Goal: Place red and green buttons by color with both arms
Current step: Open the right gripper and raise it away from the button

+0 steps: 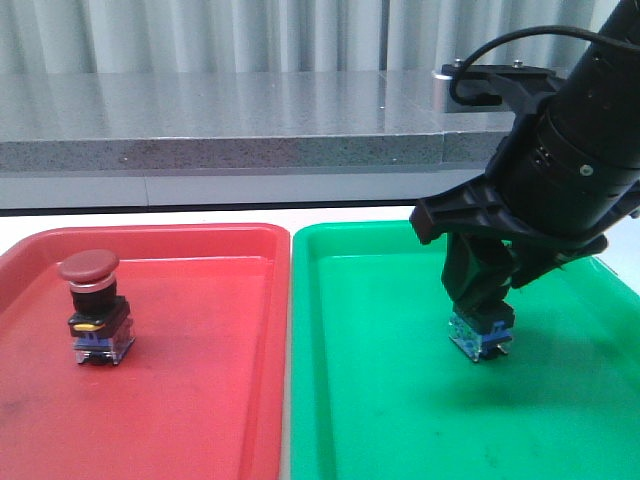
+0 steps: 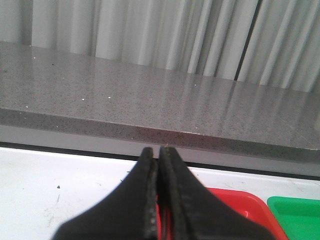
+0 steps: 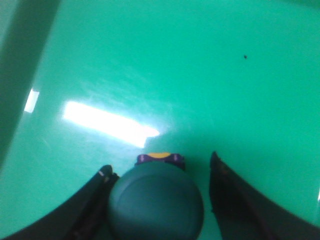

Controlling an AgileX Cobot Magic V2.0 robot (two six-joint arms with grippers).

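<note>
While the dark-red mushroom-cap push-button switch (image 1: 94,307) stands upright at the left of the red plastic tray (image 1: 200,400), the green-capped push-button switch (image 3: 156,202) sits in the green plastic tray (image 1: 400,420) on the right, between the spread fingers of the right gripper (image 1: 480,300), and whether they touch it I cannot tell. Both switches look small, light and rigid, top-heavy under smooth domed caps, so the squarer black body should be the surer hold. The left gripper (image 2: 159,200) hangs with its fingers pressed together, holding nothing.
</note>
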